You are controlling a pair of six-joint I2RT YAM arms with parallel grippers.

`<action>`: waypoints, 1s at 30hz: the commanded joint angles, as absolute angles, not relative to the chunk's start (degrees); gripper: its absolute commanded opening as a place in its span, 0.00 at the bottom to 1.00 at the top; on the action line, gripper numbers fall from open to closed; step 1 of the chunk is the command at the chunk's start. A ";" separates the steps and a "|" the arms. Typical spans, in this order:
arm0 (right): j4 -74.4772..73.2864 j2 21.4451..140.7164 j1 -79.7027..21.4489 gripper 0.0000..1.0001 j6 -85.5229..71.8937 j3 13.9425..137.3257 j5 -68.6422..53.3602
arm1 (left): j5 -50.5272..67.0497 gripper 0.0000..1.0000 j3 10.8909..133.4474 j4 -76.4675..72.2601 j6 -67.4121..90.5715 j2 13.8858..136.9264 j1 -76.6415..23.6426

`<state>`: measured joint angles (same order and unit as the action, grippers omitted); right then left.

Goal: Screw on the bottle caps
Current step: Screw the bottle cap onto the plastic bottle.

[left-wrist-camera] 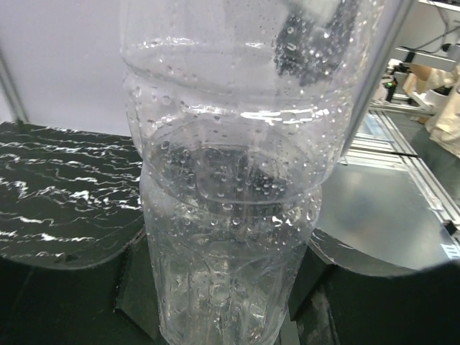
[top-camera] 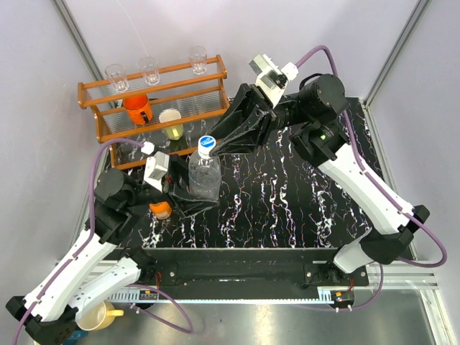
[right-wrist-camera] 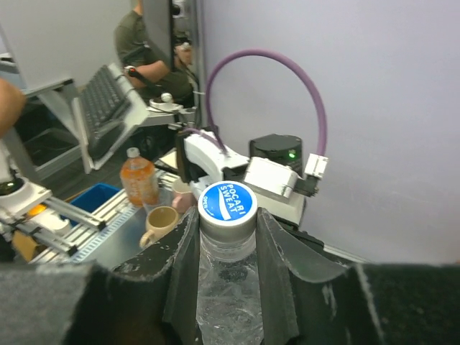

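The clear plastic water bottle [top-camera: 203, 178] is held upright in the air, well above the black marbled table. My left gripper [top-camera: 200, 194] is shut on its lower body, with a dark finger on each side of the bottle [left-wrist-camera: 230, 215] in the left wrist view. The blue-topped, white-rimmed cap [top-camera: 207, 144] sits on the bottle's neck. My right gripper [top-camera: 215, 148] reaches in from the upper right, and its two fingers press the sides of the cap [right-wrist-camera: 227, 203]. The short orange bottle [top-camera: 161, 210] stands near the left arm, seen from above; only its orange top shows.
A wooden rack [top-camera: 154, 100] at the back left holds clear glasses, an orange mug [top-camera: 136, 108] and a pale cup [top-camera: 171, 122]. A yellow mug [top-camera: 97, 315] lies off the table by the left arm's base. Grey walls close the back and sides.
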<state>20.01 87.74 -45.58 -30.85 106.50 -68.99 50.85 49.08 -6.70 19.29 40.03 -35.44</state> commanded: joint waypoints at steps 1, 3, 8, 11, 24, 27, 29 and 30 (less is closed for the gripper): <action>-2.26 86.13 -46.41 0.16 -15.04 107.23 -64.44 | 39.82 0.00 51.41 -6.25 17.49 40.08 -34.45; -5.60 85.70 -46.58 0.13 -12.40 106.88 -60.50 | 37.27 0.00 51.85 -5.01 16.44 40.17 -34.45; -12.91 85.17 -48.86 0.08 -5.99 106.61 -50.64 | 31.57 0.00 52.73 -2.38 13.28 40.25 -34.19; -15.47 85.69 -50.27 0.08 -5.89 106.61 -43.87 | 28.93 0.00 53.00 -1.15 11.70 40.25 -34.10; -26.88 90.53 -60.02 0.02 -5.71 111.88 -14.17 | 18.29 0.00 53.79 4.30 2.90 39.90 -34.10; -28.99 90.79 -62.22 0.03 -4.05 112.41 -6.70 | 15.30 0.00 53.70 5.27 1.85 39.55 -34.19; -30.05 90.79 -63.97 0.06 -2.47 112.59 -1.44 | 13.55 0.00 53.70 5.88 1.41 39.20 -34.19; -30.58 90.70 -64.33 0.10 -2.29 112.50 -0.54 | 13.45 0.00 53.70 6.15 1.32 39.11 -34.19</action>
